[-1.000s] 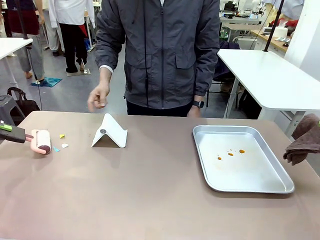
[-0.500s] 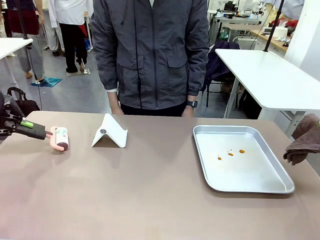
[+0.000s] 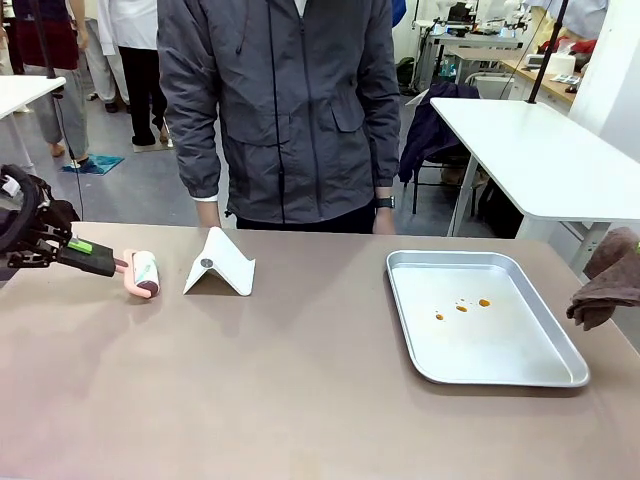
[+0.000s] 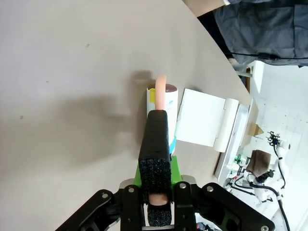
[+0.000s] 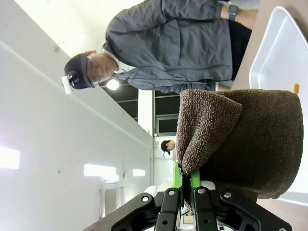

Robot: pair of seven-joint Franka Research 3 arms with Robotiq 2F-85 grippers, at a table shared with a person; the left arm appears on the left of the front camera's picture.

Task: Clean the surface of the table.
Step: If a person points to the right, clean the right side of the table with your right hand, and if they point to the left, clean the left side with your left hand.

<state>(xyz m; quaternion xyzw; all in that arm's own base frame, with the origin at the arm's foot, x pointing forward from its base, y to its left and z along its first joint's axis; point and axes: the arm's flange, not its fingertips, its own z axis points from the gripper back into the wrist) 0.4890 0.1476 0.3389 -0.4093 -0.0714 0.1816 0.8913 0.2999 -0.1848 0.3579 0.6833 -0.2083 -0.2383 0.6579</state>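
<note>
Bare table [image 3: 300, 400] lies open across the whole near half. Obstacles stand along the far side: a lint roller [image 3: 143, 273] at left, a white folded stand [image 3: 220, 262] just beside it, a metal tray [image 3: 500, 340] at right. A brown cloth [image 3: 605, 285] hangs by the right edge.

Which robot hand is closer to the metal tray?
Right. The right hand, gripping a brown towel, hangs just beside the tray; the left hand holds a lint roller far across the table.

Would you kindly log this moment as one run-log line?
left gripper: shut on lint roller, on table beside white stand | right gripper: shut on brown cloth | tray: orange spots
</note>
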